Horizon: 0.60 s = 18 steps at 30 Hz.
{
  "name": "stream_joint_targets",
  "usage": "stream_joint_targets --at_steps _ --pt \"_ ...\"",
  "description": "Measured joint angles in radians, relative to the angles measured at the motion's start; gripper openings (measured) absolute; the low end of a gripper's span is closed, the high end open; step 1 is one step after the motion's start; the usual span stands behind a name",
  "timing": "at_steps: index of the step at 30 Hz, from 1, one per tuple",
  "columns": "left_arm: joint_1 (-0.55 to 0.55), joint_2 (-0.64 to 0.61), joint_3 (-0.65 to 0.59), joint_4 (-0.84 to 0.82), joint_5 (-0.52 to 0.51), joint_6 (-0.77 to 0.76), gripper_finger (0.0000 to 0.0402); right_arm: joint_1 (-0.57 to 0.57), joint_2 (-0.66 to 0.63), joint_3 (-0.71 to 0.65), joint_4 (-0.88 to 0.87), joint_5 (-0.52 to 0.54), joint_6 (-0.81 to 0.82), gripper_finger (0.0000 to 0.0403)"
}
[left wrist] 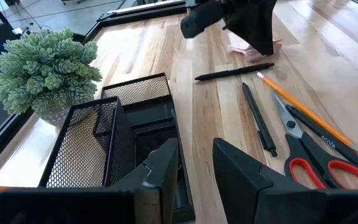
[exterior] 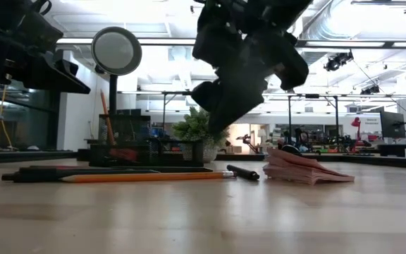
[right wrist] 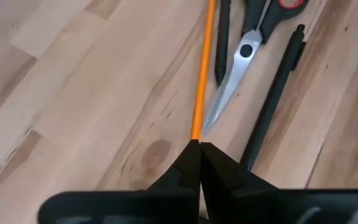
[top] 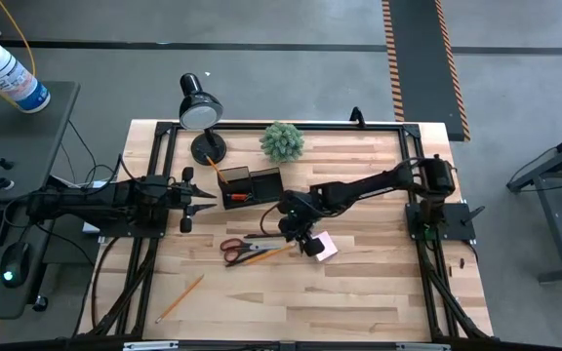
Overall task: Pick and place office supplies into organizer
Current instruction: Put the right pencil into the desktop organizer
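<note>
My right gripper is shut and hangs above the table over one end of an orange pencil. The pencil lies flat on the wood. Beside it lie red-handled scissors, a black pen and a pale pink notepad. A second pencil lies near the table's near edge. The black mesh organizer stands near the far edge. My left gripper is open, level, just left of the organizer.
A black desk lamp and a green potted plant stand at the far edge beside the organizer. A black frame runs around the table. Bare wood lies toward the near right corner.
</note>
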Motion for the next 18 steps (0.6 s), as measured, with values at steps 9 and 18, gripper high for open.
stream_joint_targets --at_steps 9,18 --pt "0.0 0.0 0.0 -0.008 0.0 0.0 0.009 0.001 0.006 0.005 -0.081 0.077 0.048 0.0007" --pt "0.0 0.0 0.0 -0.009 0.0 0.0 0.009 0.031 0.07 0.005 -0.092 0.095 0.073 0.0055"
